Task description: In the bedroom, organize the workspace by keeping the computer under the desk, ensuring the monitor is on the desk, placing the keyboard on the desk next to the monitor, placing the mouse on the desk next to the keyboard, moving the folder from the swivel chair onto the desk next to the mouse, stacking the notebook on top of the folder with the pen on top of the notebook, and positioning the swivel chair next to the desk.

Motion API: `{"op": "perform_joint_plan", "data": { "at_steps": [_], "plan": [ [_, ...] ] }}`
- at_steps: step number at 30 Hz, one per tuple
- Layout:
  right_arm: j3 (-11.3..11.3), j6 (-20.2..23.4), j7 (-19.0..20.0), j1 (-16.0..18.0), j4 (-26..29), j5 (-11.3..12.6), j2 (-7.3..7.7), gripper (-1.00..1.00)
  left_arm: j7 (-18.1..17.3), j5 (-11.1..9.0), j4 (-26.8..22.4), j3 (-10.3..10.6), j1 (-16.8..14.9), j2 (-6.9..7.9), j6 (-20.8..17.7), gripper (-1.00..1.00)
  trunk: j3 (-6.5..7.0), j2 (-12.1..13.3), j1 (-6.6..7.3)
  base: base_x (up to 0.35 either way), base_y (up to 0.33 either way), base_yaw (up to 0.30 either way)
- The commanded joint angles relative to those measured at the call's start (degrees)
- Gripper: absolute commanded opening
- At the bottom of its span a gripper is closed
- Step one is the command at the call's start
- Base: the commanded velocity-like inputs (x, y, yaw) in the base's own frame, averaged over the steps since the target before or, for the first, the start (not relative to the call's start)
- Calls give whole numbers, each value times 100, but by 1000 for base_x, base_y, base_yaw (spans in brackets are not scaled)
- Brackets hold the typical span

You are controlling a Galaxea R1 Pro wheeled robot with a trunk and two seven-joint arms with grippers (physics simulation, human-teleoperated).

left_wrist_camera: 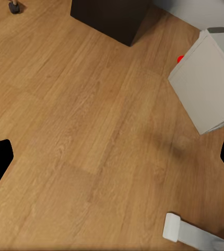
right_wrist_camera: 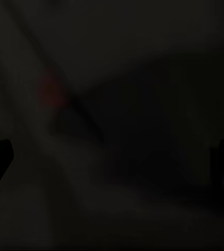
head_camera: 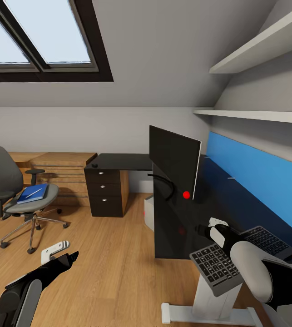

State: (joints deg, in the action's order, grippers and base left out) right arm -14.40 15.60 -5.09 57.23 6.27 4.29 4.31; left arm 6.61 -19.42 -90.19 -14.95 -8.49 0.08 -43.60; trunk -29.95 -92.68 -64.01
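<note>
Black glossy surface (head_camera: 236,195) carries the monitor (head_camera: 175,160) just beyond the right fingers (head_camera: 215,232); the keyboard (head_camera: 241,256) lies under them, one end seemingly past the edge, so a nudge could tip it off. The swivel chair (head_camera: 2,175) with the folder (head_camera: 32,192) is well beyond the left fingers (head_camera: 64,254), which stand apart; the right ones' state I cannot tell.

Sloped ceiling with skylight (head_camera: 41,36) at 10 o'clock; white shelves (head_camera: 254,113) at 2; wooden floor (head_camera: 109,254) below.
</note>
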Motion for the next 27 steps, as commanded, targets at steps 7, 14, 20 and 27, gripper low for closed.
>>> {"op": "perform_joint_plan", "data": {
  "at_steps": [7,14,20,27],
  "plan": [
    [-55,49,-44,-2,-91,80,-1,100,51,-62,-7,0,-4,1,-26,100,-7,-3,0,-5,0,0],
    [-51,51,-41,-2,-91,80,-1,100,51,-63,-7,4,-4,1,-26,100,-7,-3,0,0,0,0],
    [-46,57,-30,-2,-91,-25,-90,100,51,-70,0,9,-4,1,-26,100,-7,-3,0,0,0,0],
    [-46,58,-28,-2,-91,-437,-238,100,51,-69,16,9,-4,1,-26,100,-7,-3,0,0,0,0]
  ]
}}
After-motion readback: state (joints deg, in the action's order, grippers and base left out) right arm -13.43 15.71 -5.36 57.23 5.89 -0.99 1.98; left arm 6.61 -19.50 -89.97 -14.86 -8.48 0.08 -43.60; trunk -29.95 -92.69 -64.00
